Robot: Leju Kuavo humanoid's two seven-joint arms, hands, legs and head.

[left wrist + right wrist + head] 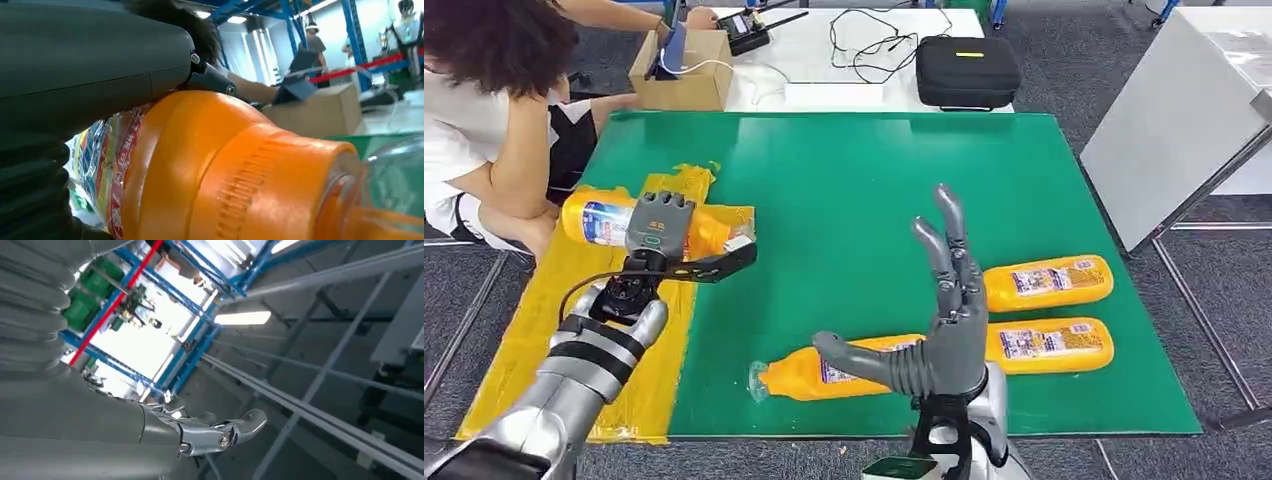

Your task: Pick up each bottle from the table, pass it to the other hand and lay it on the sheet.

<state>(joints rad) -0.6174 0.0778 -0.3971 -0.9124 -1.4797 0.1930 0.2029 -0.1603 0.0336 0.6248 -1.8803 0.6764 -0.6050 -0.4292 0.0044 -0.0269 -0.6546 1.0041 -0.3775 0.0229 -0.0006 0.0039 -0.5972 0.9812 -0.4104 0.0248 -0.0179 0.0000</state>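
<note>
Laying step: the left hand (660, 228) grips an orange bottle (602, 220) over the yellow sheet (544, 330) at nine o'clock; next, release. The right hand (944, 330) is spread, empty.

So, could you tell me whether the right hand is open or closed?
Open: the right hand is raised with its fingers spread, holding nothing.

I see four orange bottles with printed labels. One bottle (594, 222) is held on its side over the yellow sheet (544, 330) at the counter's left edge, in my left hand (659, 228). Three lie on the green counter (844, 180): a near bottle (809, 375) with a clear cap, and two right-side bottles (1049, 283) (1054, 342) side by side.
</note>
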